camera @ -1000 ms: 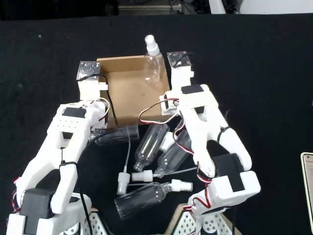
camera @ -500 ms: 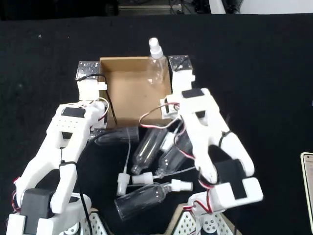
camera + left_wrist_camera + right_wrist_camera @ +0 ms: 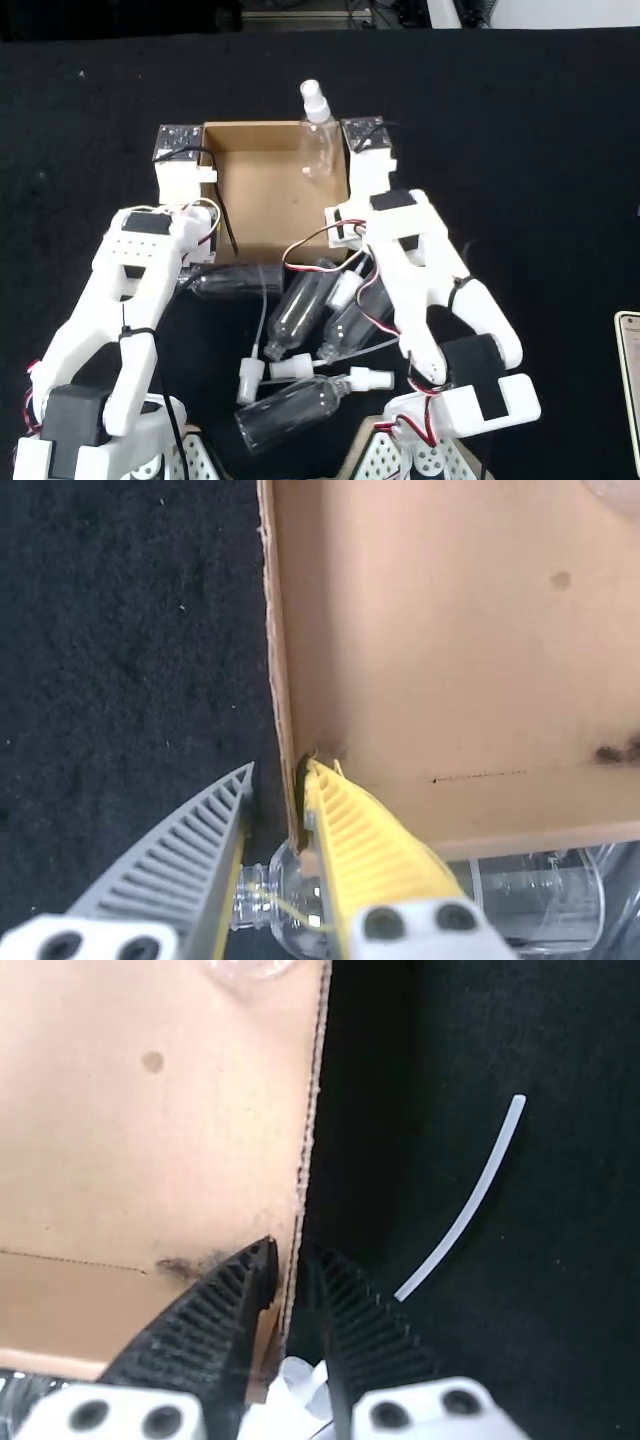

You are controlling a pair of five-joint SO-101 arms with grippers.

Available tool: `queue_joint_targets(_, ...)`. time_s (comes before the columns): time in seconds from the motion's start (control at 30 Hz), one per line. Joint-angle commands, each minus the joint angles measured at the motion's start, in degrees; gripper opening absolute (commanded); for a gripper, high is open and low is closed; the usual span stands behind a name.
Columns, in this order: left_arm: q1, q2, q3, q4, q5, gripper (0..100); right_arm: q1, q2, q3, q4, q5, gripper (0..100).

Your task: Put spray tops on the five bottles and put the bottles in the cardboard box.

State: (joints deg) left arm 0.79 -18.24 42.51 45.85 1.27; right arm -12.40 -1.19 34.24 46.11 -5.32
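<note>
The left gripper (image 3: pixel 278 773) is straddling one side wall of the cardboard box (image 3: pixel 450 630), with its grey finger outside and its yellow finger inside. The right gripper (image 3: pixel 293 1253) is clamping the opposite wall between its fingers. A sprayer-topped bottle (image 3: pixel 318 140) is standing in the box's far corner beside the right gripper. Four other bottles (image 3: pixel 300 305) are lying on the black table (image 3: pixel 540 150) between the arms, with loose spray tops (image 3: pixel 250 377) among them.
</note>
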Motion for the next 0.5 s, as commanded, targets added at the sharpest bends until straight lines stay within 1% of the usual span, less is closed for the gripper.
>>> queue_joint_targets(0.0,-0.4,-2.7,-3.4,0.8,-0.5,7,-1.8,-2.8,-0.7,-1.1,1.4,1.1)
queue_joint_targets(0.17,-0.7,-2.8,-4.7,1.1,-0.5,7,-1.9,-3.2,-1.0,-1.1,1.7,1.7)
queue_joint_targets(0.2,-0.9,-2.8,-5.8,1.2,-0.5,7,-1.9,-3.2,-1.5,-0.8,1.7,2.8)
queue_joint_targets(0.27,-2.2,-2.8,-8.0,2.5,-0.5,8,-1.9,-3.2,-2.3,-0.6,1.7,8.9)
queue_joint_targets(0.37,-3.6,-2.8,-10.7,5.2,-2.0,16,-1.9,-3.2,-2.5,-0.6,1.7,18.3)
queue_joint_targets(0.4,-4.2,-2.8,-11.2,5.7,-2.3,19,-1.9,-3.2,-2.6,-0.6,1.7,20.1)
queue_joint_targets(0.47,-5.2,-2.8,-11.9,6.2,-2.5,22,-1.9,-3.3,-2.7,-1.0,1.7,20.1)
